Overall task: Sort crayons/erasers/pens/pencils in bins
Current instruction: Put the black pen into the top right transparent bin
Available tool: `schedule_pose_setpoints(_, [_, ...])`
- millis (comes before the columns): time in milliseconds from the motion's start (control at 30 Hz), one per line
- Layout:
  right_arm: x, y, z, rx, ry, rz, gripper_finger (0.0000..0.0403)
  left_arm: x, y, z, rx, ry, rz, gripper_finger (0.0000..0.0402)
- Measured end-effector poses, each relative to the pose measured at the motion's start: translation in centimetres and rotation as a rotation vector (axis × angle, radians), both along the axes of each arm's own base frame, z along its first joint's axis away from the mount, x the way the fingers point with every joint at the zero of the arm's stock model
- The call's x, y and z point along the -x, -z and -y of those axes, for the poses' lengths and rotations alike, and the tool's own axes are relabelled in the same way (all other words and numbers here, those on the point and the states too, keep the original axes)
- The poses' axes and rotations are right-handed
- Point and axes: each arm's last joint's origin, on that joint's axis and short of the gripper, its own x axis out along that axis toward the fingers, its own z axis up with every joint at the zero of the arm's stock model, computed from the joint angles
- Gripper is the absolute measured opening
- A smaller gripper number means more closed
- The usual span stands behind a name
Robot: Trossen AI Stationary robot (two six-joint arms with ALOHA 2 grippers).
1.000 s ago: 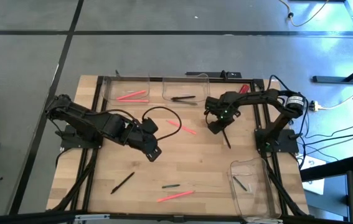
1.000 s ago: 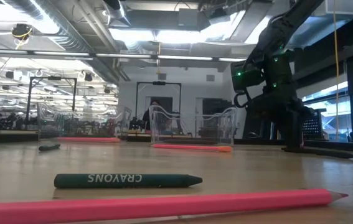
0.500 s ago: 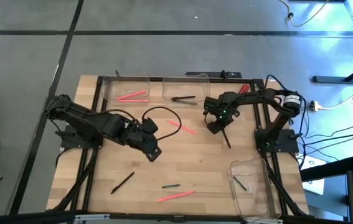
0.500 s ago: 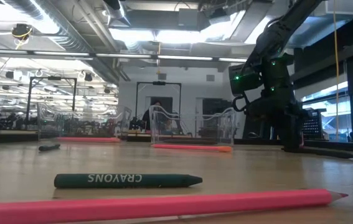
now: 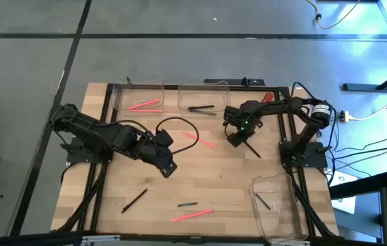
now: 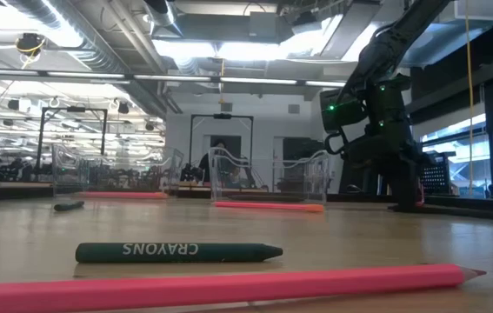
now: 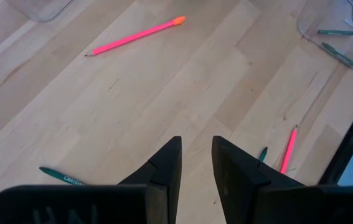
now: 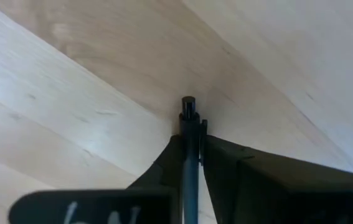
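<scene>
My right gripper stands low over the table's far right part, shut on a black pen that lies on the wood and runs from the fingers toward the near right. Over the table's left middle, my left gripper hovers open with nothing between its fingers. Two clear bins stand at the far edge: one holds pink pencils, the other holds black pens. A third bin at the near right holds a dark crayon. My right gripper pinches the pen between its two fingers close to one end; that end pokes out just past the fingertips, against the wood. The fingers come from above, slanting down. The rest of the pen lies flat on the table.
Loose on the table are a pink pencil in the middle, and a black pen, a green crayon and a pink pencil near the front edge. A black cable loops beside the left arm.
My right gripper has sunk a little toward the table. The pen has turned about: its free end has swung toward the table's right edge while the end at the fingers has stayed in place.
</scene>
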Motion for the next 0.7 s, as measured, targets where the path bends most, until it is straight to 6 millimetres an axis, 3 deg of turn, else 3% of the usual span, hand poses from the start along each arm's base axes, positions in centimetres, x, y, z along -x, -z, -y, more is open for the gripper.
schedule_pose_setpoints(300, [-1.2,-1.0,0.4,-0.001,-0.007,0.036,0.0055,0.0,0.0,0.0,-0.001,0.001,-0.001,0.0081])
schedule_pose_setpoints(500, [-3.0,-3.8,1.0,-0.010,-0.037,0.111,0.0052,0.0,0.0,0.0,-0.002,0.001,-0.002,0.0081])
schedule_pose_setpoints(700, [-5.2,-8.2,1.3,0.021,-0.120,0.193,0.0054,0.0,0.0,0.0,-0.002,0.001,-0.003,0.0081])
